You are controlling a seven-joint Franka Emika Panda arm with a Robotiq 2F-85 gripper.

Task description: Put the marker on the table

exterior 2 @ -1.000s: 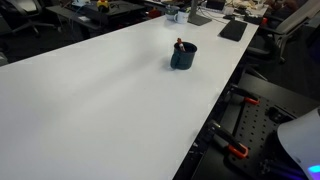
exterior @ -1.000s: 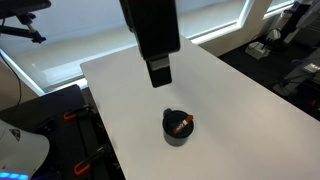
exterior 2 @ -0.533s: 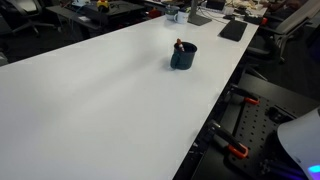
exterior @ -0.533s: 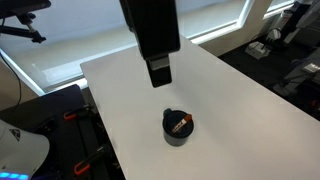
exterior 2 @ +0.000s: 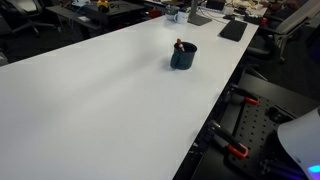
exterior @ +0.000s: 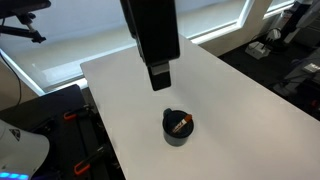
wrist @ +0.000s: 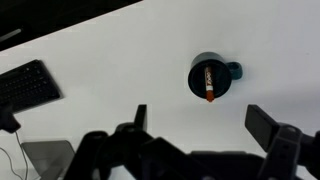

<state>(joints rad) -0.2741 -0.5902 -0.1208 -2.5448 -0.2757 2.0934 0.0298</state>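
The marker (exterior: 180, 125), a thin red-orange stick, lies inside the round black cup (exterior: 178, 129) on the white table (exterior: 230, 90). In an exterior view the marker tip (exterior 2: 180, 43) sticks out of the cup (exterior 2: 183, 56). In the wrist view the marker (wrist: 209, 85) rests across the cup (wrist: 212, 78), well beyond my gripper (wrist: 205, 128), whose fingers are spread wide and empty. My arm (exterior: 152, 35) hangs high above the table, behind the cup.
A dark keyboard (wrist: 28, 88) lies near the table edge in the wrist view. Office chairs, desks and clutter stand past the table's far edge (exterior 2: 200, 12). Red-handled clamps (exterior 2: 236, 150) sit below the table's side.
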